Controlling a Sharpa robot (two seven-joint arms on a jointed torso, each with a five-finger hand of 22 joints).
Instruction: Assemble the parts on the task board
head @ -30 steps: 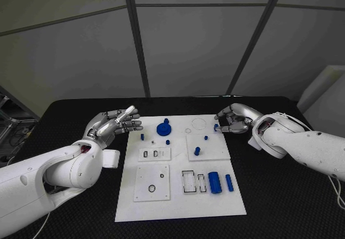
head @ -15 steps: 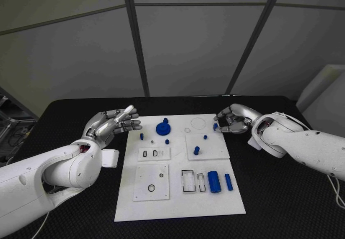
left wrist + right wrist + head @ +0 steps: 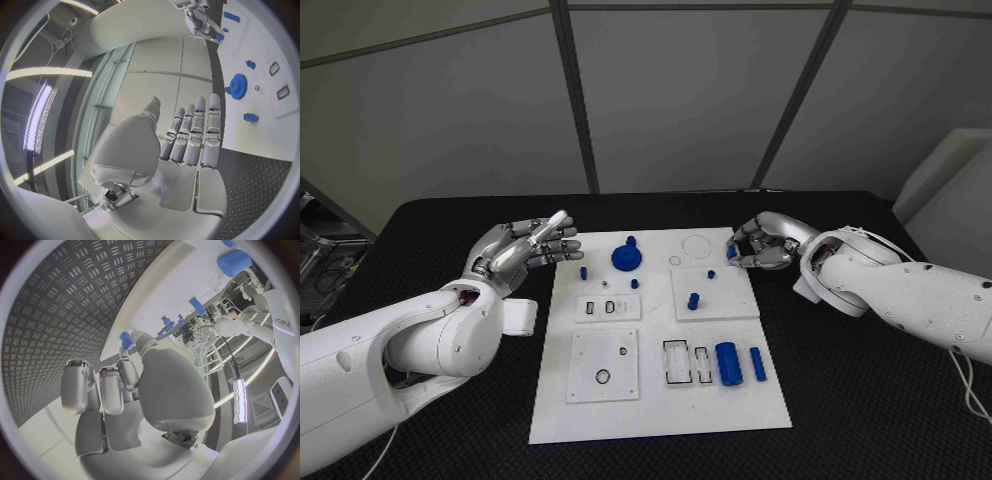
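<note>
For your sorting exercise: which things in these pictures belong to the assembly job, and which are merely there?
Part of the job:
task board
blue gear
large blue cylinder
slim blue cylinder
small blue part pinched in the right hand
left hand, holding nothing

Merely there:
black table
grey wall panels

One task board, roughly eight parts

A black table with a ribbed mat stood before pale grey wall panels split by dark seams. At three o'clock leaned a white board. Long strip lights glowed overhead.
</note>
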